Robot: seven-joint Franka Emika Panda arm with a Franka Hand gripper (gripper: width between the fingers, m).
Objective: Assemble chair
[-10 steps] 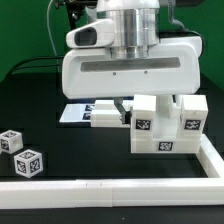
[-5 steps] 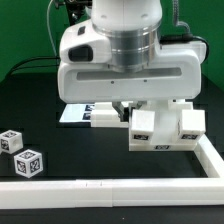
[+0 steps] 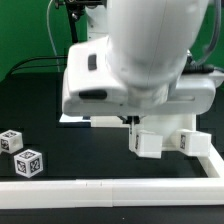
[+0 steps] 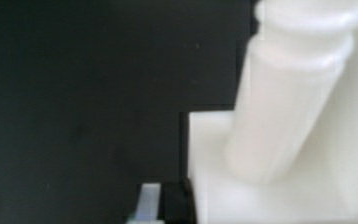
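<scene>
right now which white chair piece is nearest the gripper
The large block just below the gripper; the two small cubes sit far off at the exterior view's left.

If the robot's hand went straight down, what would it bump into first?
Most likely the black tabletop, which the white chair piece in the hand would meet. The big arm hides the gap, so I can't be sure.

Robotics lab bench — black tabletop (image 3: 30, 100), white border rail (image 3: 100, 188), green backdrop (image 3: 25, 30), tagged white cubes (image 3: 28, 161)
</scene>
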